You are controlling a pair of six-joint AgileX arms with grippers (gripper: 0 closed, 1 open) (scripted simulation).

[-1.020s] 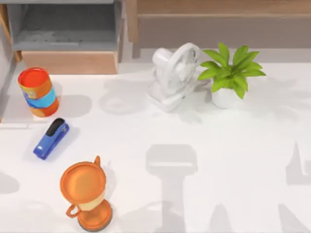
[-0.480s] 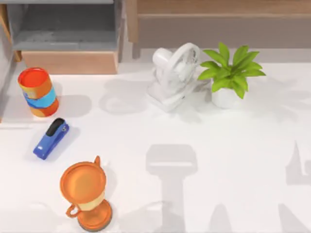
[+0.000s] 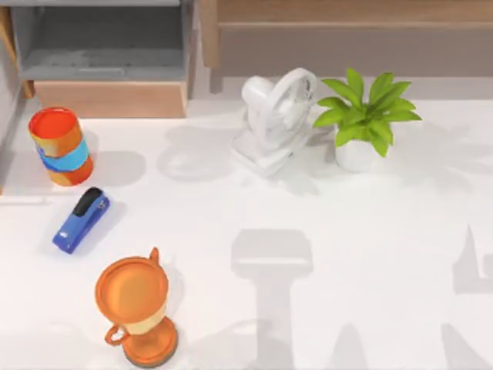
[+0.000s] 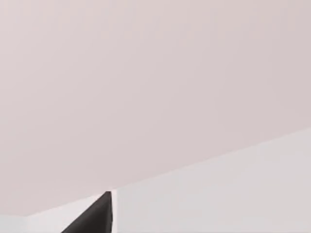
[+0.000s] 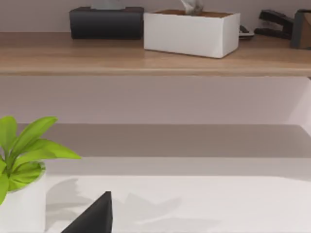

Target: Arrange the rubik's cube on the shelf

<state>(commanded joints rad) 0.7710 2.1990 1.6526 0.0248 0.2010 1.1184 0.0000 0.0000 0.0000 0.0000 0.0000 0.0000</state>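
The rubik's cube is out of view. The shelf [image 3: 347, 11] is a long light-brown wooden board along the table's back right, with a grey-brown panel beneath it. The right wrist view faces the shelf [image 5: 146, 60] from the table, with the potted plant [image 5: 22, 170] close by. A dark piece of my right gripper [image 5: 95, 218] shows at the edge of that view. A dark piece of my left gripper [image 4: 95, 218] shows in the left wrist view against a plain pale wall.
On the shelf stand a black box [image 5: 106, 22], a white tissue box [image 5: 189, 31] and a dark stapler [image 5: 274, 23]. On the table are a white fan [image 3: 273, 119], potted plant [image 3: 366, 116], orange can [image 3: 60, 145], blue stapler [image 3: 81, 220], orange trophy [image 3: 135, 308] and grey compartment [image 3: 104, 46].
Only the faint shadows at the table's front left have shifted. No object has moved.
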